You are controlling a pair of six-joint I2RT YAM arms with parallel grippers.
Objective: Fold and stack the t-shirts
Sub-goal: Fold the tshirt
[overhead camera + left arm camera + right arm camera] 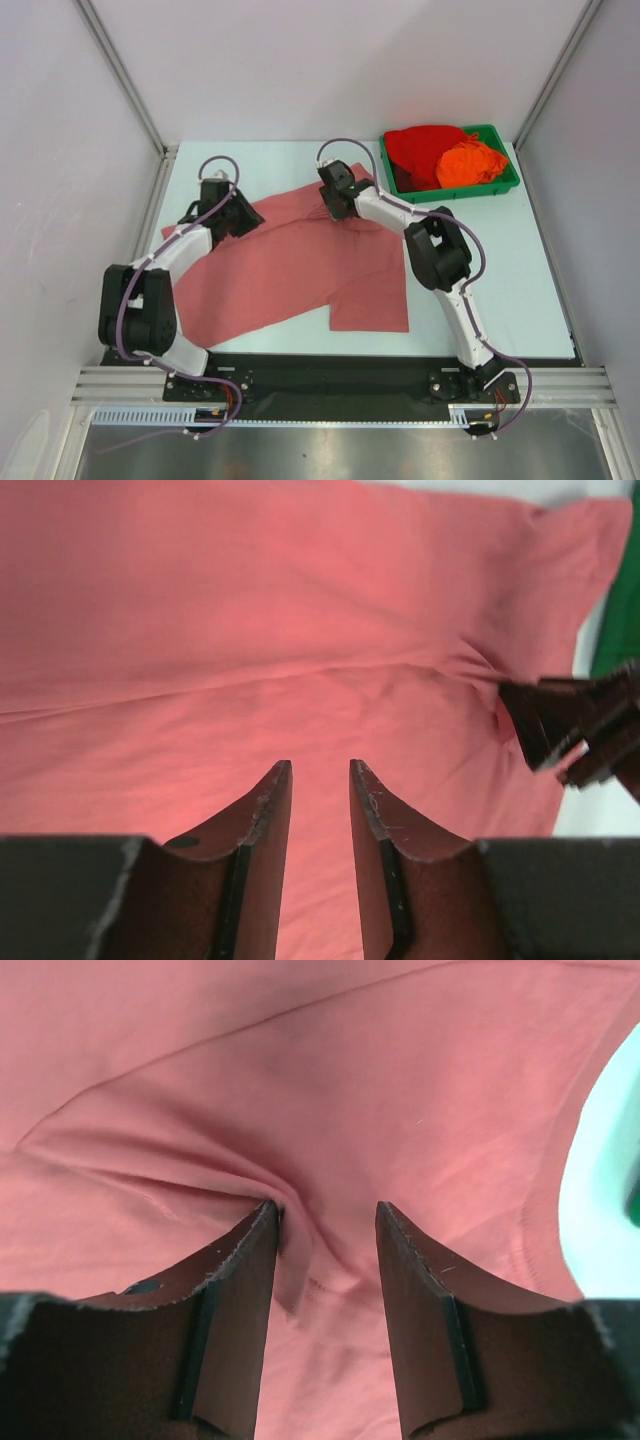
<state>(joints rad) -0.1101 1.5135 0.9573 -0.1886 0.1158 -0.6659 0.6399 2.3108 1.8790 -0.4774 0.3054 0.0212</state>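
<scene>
The salmon t-shirt [290, 270] lies spread and rumpled across the middle of the table. My left gripper [243, 216] is held well above its left shoulder part; in the left wrist view [320, 765] the jaws stand a little apart with flat cloth [300, 630] below them. My right gripper [335, 197] is down on the shirt's far edge; in the right wrist view [327, 1210] the jaws are part open with a raised fold of cloth [295, 1250] against the left finger. The red t-shirt [420, 150] and the orange t-shirt [472, 165] lie bunched in the tray.
The green plastic tray [500, 187] stands at the back right, close to the right arm; its edge shows in the left wrist view [620, 610]. The right gripper also shows in the left wrist view [575, 725]. White walls and frame posts close in the table.
</scene>
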